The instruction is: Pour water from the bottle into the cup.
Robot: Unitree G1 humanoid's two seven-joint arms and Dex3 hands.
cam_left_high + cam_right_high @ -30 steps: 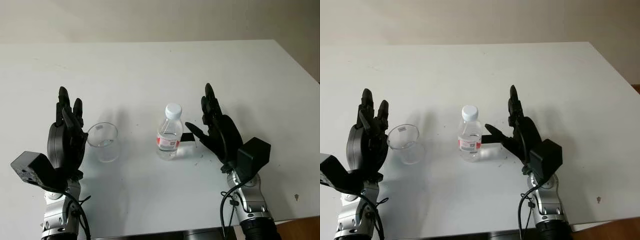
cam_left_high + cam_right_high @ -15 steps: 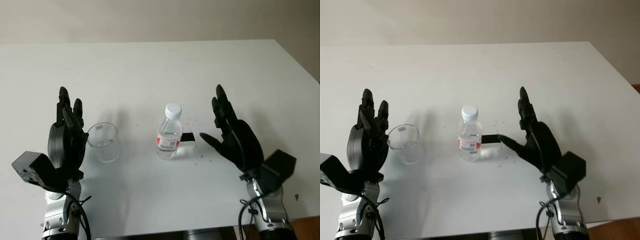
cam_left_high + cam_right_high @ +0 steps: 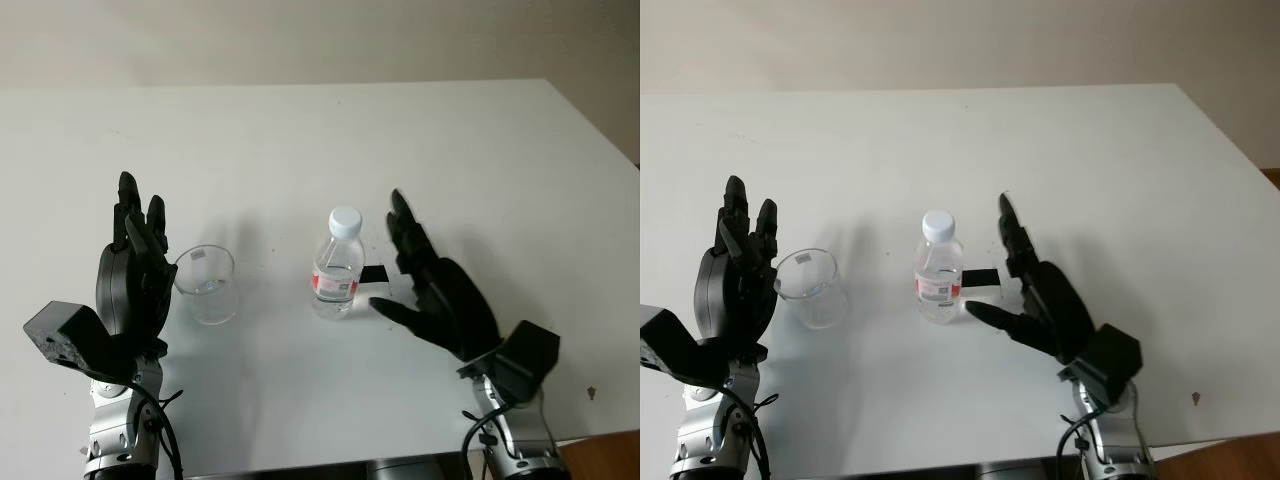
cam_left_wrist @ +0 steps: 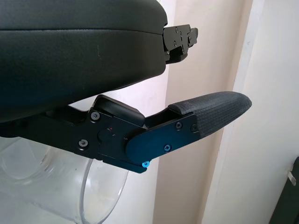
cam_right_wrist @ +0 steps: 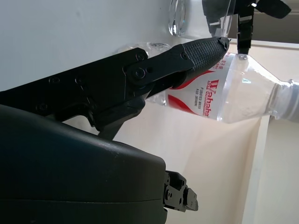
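The bottle (image 3: 339,267) is standing upright near the middle of the white counter (image 3: 320,130), its white cap on, with a red-and-white label round its waist. The clear cup (image 3: 206,284) is sitting at its nine o'clock, apart from it and upright.

The step in hand looks like the grasp on the bottle. To do it well, the right hand (image 3: 432,295) should be closing round the labelled waist, thumb on one side and fingers on the other, squarely enough that the light bottle is not tipping or sliding toward the cup. The cap looks to be on, so it would need dealing with before any pouring.

The right hand is sitting at the bottle's three to four o'clock, open and holding nothing; in the right wrist view its thumb (image 5: 187,56) is reaching close alongside the label, though contact cannot be told. The left hand (image 3: 133,275) is standing open at the cup's nine o'clock, just beside it, gripping nothing.
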